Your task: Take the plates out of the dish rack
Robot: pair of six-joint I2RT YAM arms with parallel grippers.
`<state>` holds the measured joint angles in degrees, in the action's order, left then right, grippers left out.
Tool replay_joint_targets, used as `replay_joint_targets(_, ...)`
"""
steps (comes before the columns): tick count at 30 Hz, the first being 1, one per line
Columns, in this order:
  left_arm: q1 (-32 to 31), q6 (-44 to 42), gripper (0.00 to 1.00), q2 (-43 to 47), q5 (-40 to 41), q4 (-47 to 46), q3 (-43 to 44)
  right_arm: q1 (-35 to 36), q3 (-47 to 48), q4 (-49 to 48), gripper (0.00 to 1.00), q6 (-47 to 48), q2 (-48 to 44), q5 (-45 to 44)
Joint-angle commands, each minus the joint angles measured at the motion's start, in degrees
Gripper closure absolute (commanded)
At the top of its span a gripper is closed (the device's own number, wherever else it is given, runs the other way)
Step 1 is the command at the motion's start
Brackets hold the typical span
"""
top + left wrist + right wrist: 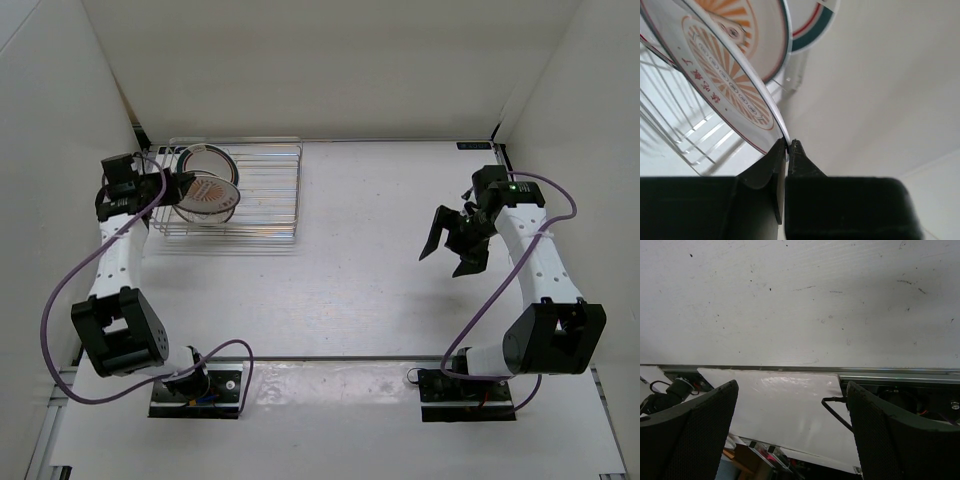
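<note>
Right hand (455, 245) mid-right of frame, fingers spread wide, nothing in it, over tabletop (380, 290). Upper left: left hand (789, 145) pinched tight on rim of sunburst plate (725, 85), which leans in dish rack (270, 190). Ringed plate (205, 160) just behind, also racked. Nothing unloaded yet; three plates left to lift out and set down

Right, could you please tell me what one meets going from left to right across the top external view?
The left gripper, shut on a plate's rim → the sunburst plate that it holds → the bare right end of the dish rack → the right gripper, open.
</note>
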<state>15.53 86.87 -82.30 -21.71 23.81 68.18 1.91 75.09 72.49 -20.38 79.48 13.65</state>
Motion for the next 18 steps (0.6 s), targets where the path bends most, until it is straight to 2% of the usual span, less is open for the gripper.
replay_joint_targets(1, 0.12, 6.55, 1.00, 6.62, -1.67, -2.46, 3.71, 0.28, -0.47, 0.72, 0.10, 0.52, -1.09, 0.41)
replay_joint_targets(5, 0.47, 7.00, 1.00, 8.38, -0.70, 0.78, 8.36, 0.55, 0.67, 0.73, 0.10, 0.43, 0.49, 0.50)
replay_joint_targets(7, 0.47, 4.02, 1.00, 8.39, -0.79, 3.34, 13.54, 0.90, 0.76, 0.73, 0.10, 0.61, 1.28, 0.76)
replay_joint_targets(10, 0.21, -6.93, 1.00, 7.78, 0.18, 14.40, 22.41, 1.16, 1.55, 0.81, 0.10, 0.43, 2.69, 0.85)
replay_joint_targets(12, -1.63, -13.18, 1.00, 7.68, 2.89, 25.26, 28.45, 1.34, 2.77, 1.25, 0.10, 0.43, 4.09, 0.76)
replay_joint_targets(18, -2.43, -22.95, 1.00, 12.86, 6.40, 43.39, 27.18, 1.60, 5.77, 1.34, 0.10, -0.10, 9.18, 2.78)
